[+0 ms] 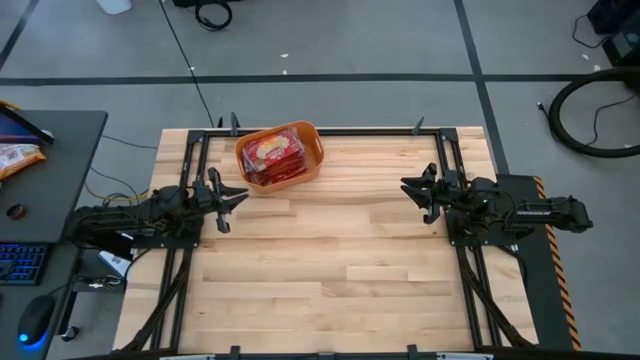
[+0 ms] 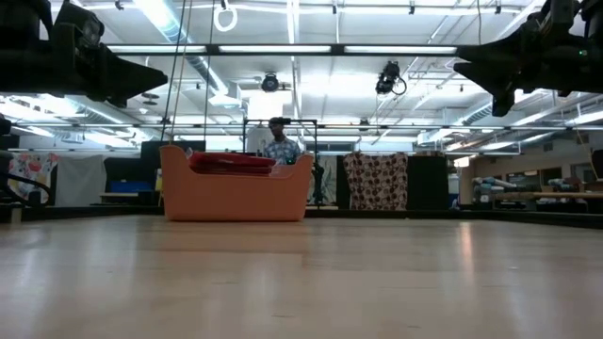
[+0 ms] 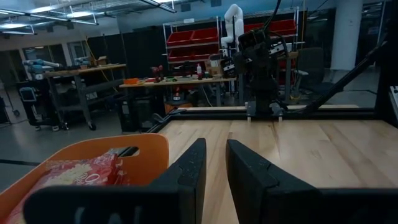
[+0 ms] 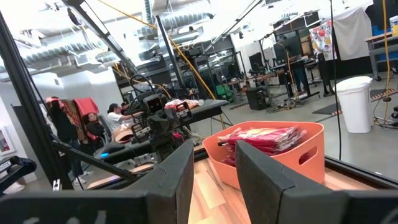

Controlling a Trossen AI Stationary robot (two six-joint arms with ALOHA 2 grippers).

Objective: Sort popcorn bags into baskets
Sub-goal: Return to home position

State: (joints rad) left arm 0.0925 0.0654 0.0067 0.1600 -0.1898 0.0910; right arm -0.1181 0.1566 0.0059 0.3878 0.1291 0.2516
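The orange basket (image 1: 312, 135) stands on its base near the table's far edge, left of centre. Several red popcorn bags (image 1: 272, 152) lie stacked flat inside it, heaped to the rim (image 2: 231, 162). My left gripper (image 1: 238, 198) hovers above the table's left side, just nearer than the basket, mostly shut and empty. In its wrist view (image 3: 216, 144) the basket (image 3: 143, 149) and the bags (image 3: 81, 174) sit close beside the fingers. My right gripper (image 1: 408, 187) hovers over the table's right side, open and empty (image 4: 214, 146), facing the basket (image 4: 298, 158) and the bags (image 4: 264, 137).
Bare wooden tabletop spreads between and in front of the arms. Dark frame rails (image 1: 330, 131) run along the table's edges. A desk to the left holds a keyboard, a mouse and an orange-and-white packet (image 1: 15, 155). A person (image 2: 278, 143) stands in the room beyond the basket.
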